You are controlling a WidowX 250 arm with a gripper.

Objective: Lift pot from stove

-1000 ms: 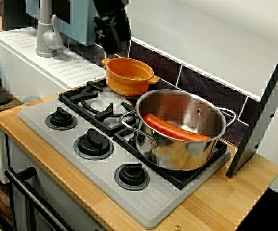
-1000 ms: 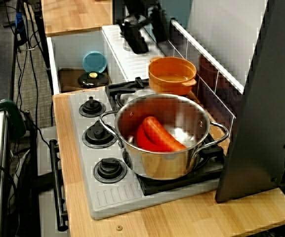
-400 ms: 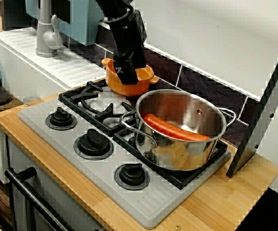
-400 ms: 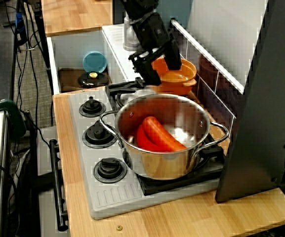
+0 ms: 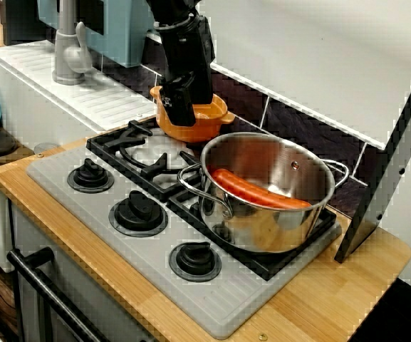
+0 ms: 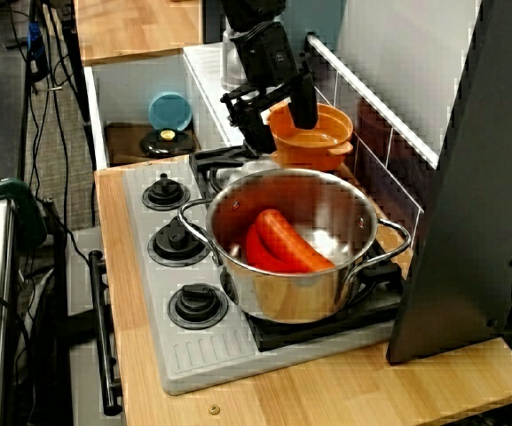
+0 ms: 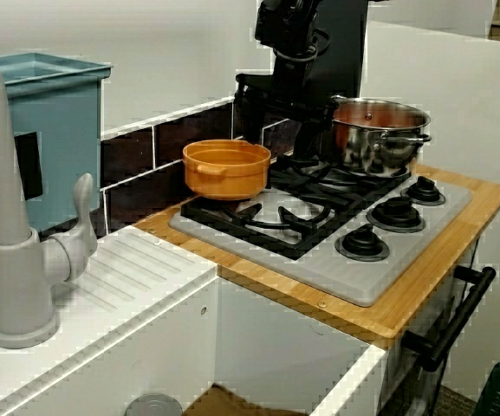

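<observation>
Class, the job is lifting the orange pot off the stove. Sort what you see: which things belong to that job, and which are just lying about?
Belong to the job: orange pot; stove; claw, open, astride the pot's rim.

Just lying about: steel pot; red sausage-shaped toy inside it; grey tap; blue dish.

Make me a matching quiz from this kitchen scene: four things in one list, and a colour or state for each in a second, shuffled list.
1. pot
2. steel pot
3. gripper
4. faucet

A. holds a red sausage
B. black, jaws apart
C. orange, stubby side handles
D. light grey

Pairs: 1-C, 2-A, 3-B, 4-D
</observation>
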